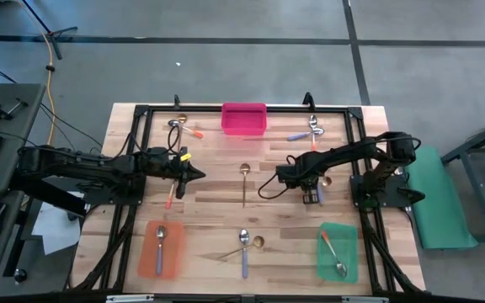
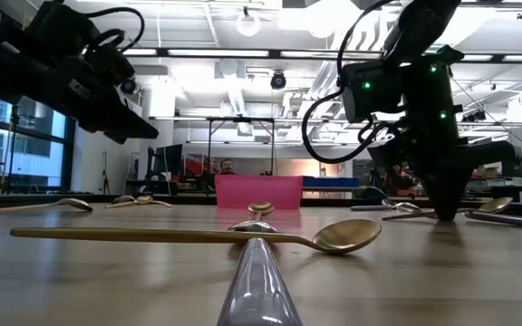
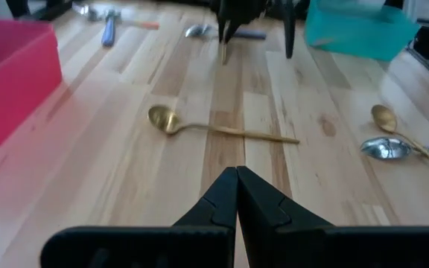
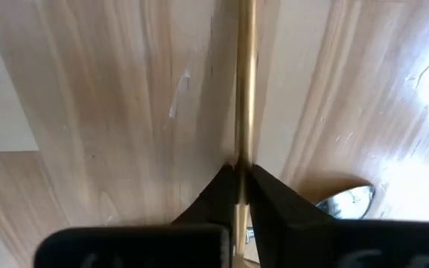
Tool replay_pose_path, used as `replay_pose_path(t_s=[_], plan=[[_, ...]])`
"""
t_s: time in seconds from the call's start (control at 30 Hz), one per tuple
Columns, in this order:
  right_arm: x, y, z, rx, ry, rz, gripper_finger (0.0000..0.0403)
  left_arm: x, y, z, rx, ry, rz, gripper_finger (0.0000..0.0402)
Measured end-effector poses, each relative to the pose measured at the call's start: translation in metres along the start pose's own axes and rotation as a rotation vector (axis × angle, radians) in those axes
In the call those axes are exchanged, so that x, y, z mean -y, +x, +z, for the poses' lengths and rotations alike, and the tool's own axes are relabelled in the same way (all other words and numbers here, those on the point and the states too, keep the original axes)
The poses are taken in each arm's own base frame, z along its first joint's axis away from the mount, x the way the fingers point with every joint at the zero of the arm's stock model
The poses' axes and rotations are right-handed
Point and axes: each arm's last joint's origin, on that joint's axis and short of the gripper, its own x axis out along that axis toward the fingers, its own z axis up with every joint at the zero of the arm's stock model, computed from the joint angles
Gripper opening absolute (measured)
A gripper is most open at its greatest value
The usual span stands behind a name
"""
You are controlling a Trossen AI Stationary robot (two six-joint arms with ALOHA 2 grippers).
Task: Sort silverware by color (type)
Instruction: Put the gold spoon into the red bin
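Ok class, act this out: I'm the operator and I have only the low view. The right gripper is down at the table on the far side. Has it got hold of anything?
Observer: Yes. The right wrist view shows the right gripper shut on a gold spoon, pinching its slim handle.
Operator: Is anything sorted yet? I can't see the trays.
Observer: From above, the orange tray holds a purple-handled spoon, and the green tray holds an orange-handled spoon.
Operator: And the left arm?
Observer: Its wrist view shows the left gripper shut on nothing, left of the table's centre.
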Motion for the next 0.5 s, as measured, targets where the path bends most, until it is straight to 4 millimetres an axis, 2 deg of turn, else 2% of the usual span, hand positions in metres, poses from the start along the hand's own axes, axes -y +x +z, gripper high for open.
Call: replay_pose_path(t_s=[0.13, 0.23, 0.37, 0.5], plan=[[-0.001, -0.002, 0.001, -0.006, 0.000, -0.023, 0.0008, 0.001, -0.004, -0.013, 0.087, -0.021, -0.026, 0.0000], [-0.001, -0.010, 0.007, 0.010, -0.002, -0.043, 0.0004, 0.001, -0.008, -0.024, 0.105, -0.046, -0.025, 0.0000], [-0.001, -0.030, 0.016, 0.039, -0.020, -0.047, 0.0003, 0.001, -0.008, -0.022, 0.118, -0.057, -0.019, 0.0000], [0.006, -0.060, 0.030, 0.098, -0.038, -0.076, 0.0002, 0.001, -0.008, -0.020, 0.141, -0.050, -0.018, 0.0000]])
